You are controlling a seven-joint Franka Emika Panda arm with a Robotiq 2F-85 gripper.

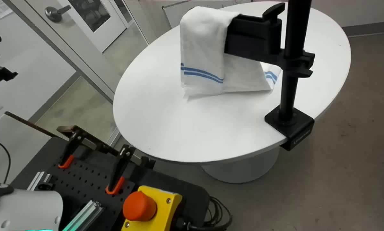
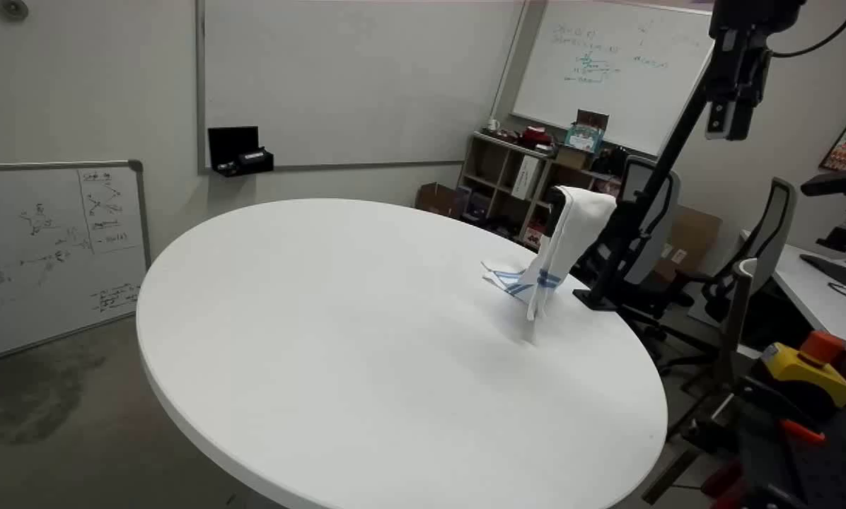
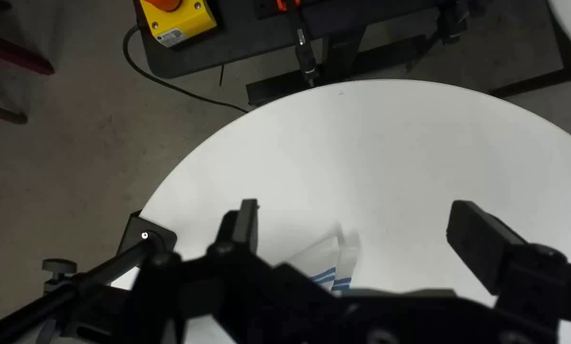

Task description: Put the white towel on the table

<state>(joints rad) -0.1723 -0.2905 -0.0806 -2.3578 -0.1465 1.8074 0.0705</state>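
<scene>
The white towel [image 1: 201, 48] with blue stripes hangs folded over the dark horizontal arm of a black stand. It also shows in an exterior view [image 2: 582, 219], where its lower end reaches down close to the table; I cannot tell if it touches. The round white table [image 1: 166, 125] lies under it, seen too in an exterior view [image 2: 366, 346]. My gripper [image 2: 728, 126] is high above the table near the stand's pole. In the wrist view my gripper [image 3: 354, 212] is open with nothing between its fingers. The towel's striped lower end [image 3: 323, 260] shows below, partly hidden by the gripper body.
The black stand [image 1: 290, 89] is clamped to the table's edge, and its pole rises beside the towel. A yellow box with an orange-red button [image 1: 156, 208] sits on the dark robot bench [image 1: 92, 179]. Chairs [image 2: 755, 240] and a shelf [image 2: 501, 170] stand beyond the table.
</scene>
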